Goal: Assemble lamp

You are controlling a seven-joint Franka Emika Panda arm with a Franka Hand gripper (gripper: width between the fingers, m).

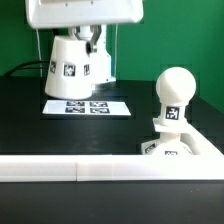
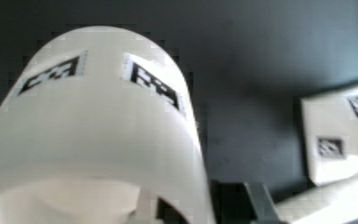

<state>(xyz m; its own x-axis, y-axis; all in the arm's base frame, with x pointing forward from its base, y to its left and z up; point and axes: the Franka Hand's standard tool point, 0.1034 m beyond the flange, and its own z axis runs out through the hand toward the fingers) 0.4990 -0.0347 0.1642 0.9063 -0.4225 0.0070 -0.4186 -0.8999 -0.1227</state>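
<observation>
The white bar (image 1: 90, 168) edges the front, the bulb (image 1: 172, 98) upright on the base (image 1: 170, 147) behind it. Further back, the gripper (image 1: 90, 42) grips the shade (image 1: 75, 68) above the marker board (image 1: 87, 106).

Exterior view: even, bright overhead lighting; the white shade (image 1: 72, 65) and bulb (image 1: 173, 95) are near overexposed, with tag detail soft at this low resolution. The black table (image 1: 30, 120) shows little shadow (a faint sheen only). The white bar (image 1: 70, 170) in the foreground is sharp. Wrist view: the shade (image 2: 105, 130) fills the left half of the frame, softly focused, shaded along one flank, background dim
</observation>
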